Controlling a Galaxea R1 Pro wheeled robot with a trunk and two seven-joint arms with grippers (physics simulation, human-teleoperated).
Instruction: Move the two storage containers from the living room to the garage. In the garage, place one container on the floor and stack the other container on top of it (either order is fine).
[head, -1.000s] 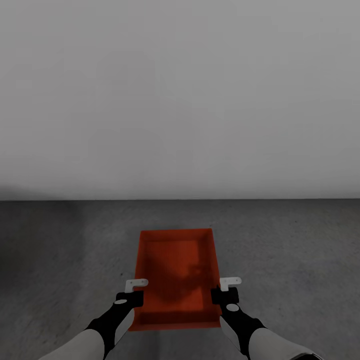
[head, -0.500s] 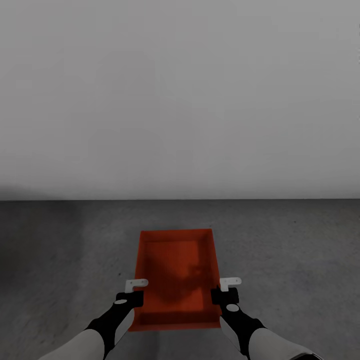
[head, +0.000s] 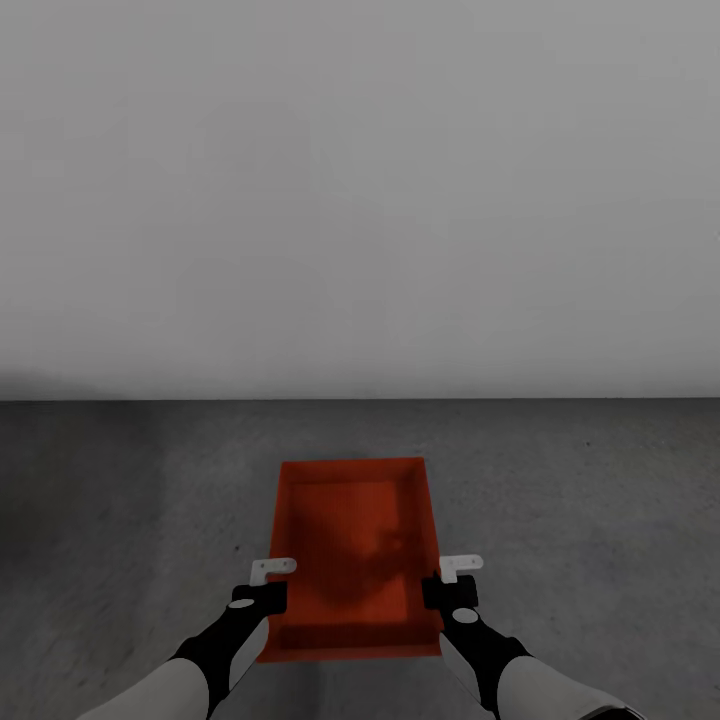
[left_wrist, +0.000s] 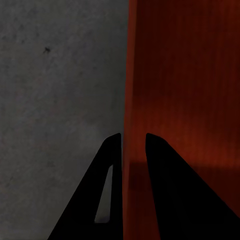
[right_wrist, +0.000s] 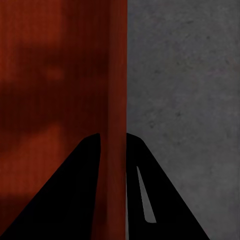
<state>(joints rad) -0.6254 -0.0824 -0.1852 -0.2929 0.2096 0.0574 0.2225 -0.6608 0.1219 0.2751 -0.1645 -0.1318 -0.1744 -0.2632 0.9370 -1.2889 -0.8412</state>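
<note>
**Op:** Red-orange box in front of me, over the grey concrete floor of the garage, short of the white wall. My left gripper is clamped on its left wall, my right gripper on its right wall, both near the end closest to me.

**Spotter:** Sure of both grips?

**Op:** The wrist views settle it. On the left wrist the thin wall runs up between the two dark fingers, one inside the box, one outside. On the right wrist it is the same, wall pinched between the fingers.

**Spotter:** Is it down on the floor yet?

**Op:** I cannot tell. No gap or shadow line is clear enough under it. I judge it low, either resting or nearly so.

**Spotter:** Then how do you finish?

**Op:** Lower both arms together so the box stays level; with both grips at the near end, the far end would likely dip first. When it settles flat, I part both grippers at once and lift straight up, so neither finger drags a wall sideways.

**Spotter:** Risk?

**Op:** The walls are thin, so a twist between the arms could skew the box. It should sit square, with room around it, since the other one must stack on it or under it.
</note>
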